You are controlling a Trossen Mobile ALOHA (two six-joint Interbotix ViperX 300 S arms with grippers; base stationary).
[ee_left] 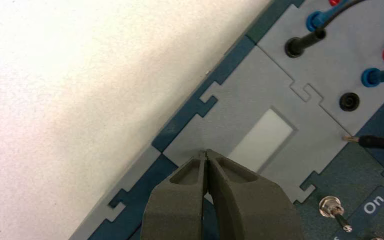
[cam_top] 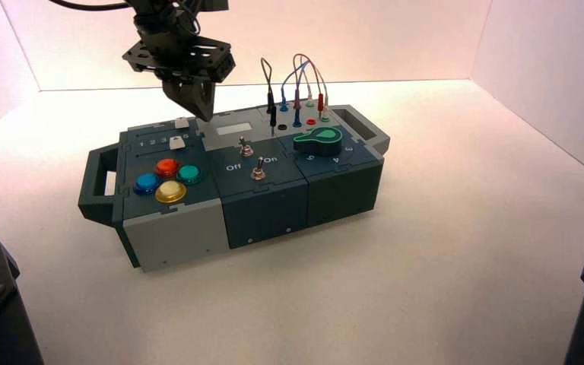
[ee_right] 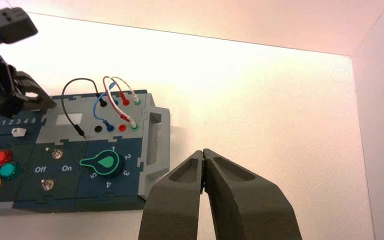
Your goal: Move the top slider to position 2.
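Top slider (cam_top: 181, 122), the little white knob at the back edge of the box's left panel, is what I need to move. My left gripper (cam_top: 201, 109) has its jaws pressed tight together, holding nothing. It hangs just above the box, tip pointing down, a bit to the right of that knob. From the left wrist view the tip is over the grey plate, next to the pale window (ee_left: 262, 140), and the knob is hidden under the fingers (ee_left: 177, 200), so I cannot see it there.

A second white knob (cam_top: 176, 141) sits just in front of the first one, beside the row of small white numbers (cam_top: 160, 141). I must not bump that one. The number 2 (cam_top: 151, 143) is near the left end of the row, so I think my knob has to slide left, toward the handle.

To do it well, I would keep the jaws shut like one finger, lower the tip to the right side of the top knob, and push slowly left. I would stop when it lines up with the 2.

My right gripper (ee_right: 203, 162) is parked high on the right, well away from the box, jaws closed and empty too.
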